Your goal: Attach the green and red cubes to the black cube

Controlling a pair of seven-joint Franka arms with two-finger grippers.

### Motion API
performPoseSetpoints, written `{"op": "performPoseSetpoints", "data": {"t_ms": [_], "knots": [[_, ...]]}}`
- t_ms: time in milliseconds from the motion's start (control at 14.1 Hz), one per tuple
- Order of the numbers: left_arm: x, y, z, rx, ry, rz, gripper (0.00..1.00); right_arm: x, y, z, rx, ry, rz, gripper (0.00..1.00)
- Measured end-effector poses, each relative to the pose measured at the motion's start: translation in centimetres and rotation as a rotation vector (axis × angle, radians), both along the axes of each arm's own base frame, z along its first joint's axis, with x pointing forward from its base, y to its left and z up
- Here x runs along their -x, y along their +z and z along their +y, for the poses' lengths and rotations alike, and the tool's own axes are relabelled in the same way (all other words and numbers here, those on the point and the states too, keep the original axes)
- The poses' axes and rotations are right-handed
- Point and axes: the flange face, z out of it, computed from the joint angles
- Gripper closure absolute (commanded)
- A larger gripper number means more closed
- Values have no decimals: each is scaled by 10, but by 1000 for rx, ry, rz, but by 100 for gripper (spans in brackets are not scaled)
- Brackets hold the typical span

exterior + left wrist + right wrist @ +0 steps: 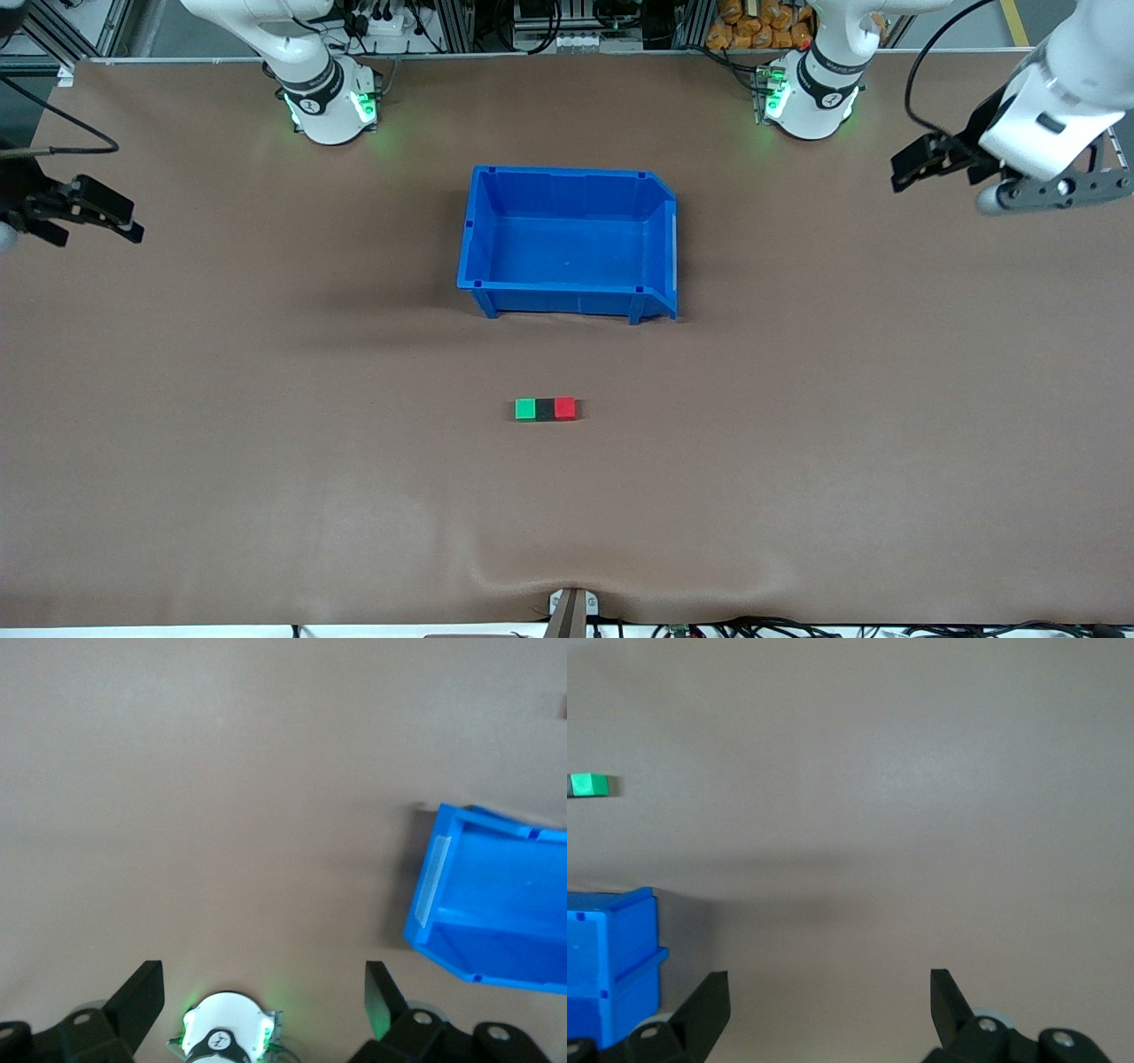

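The green cube, black cube and red cube lie touching in one row on the brown table, black in the middle, nearer to the front camera than the blue bin. The green cube also shows in the right wrist view. My left gripper hangs open and empty in the air at the left arm's end of the table, its jaws wide apart in the left wrist view. My right gripper hangs open and empty at the right arm's end, also with wide jaws.
An empty blue bin stands mid-table between the arm bases and the cubes; it also shows in the left wrist view and the right wrist view. The left arm's base shows below the left gripper.
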Motion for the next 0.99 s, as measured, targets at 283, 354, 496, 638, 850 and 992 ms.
{"op": "performPoseSetpoints", "data": {"t_ms": [283,354,496,638,850,992], "knots": [[18,11,7,1,-23,-21,0,6,13,-3,0,-34,25,0],[20,14,6,0,-25,-27,0,8,13,-4,-1,-36,42,0],[21,18,4,-1,-30,-44,0,9,13,-4,-1,-36,50,0],[19,29,5,0,-29,-74,0,9,13,-4,-1,-35,51,0],[15,42,10,4,-17,-102,0,9,14,-4,-1,-37,50,0],[12,45,16,4,-6,-111,0,9,14,-3,-1,-37,49,0]]}}
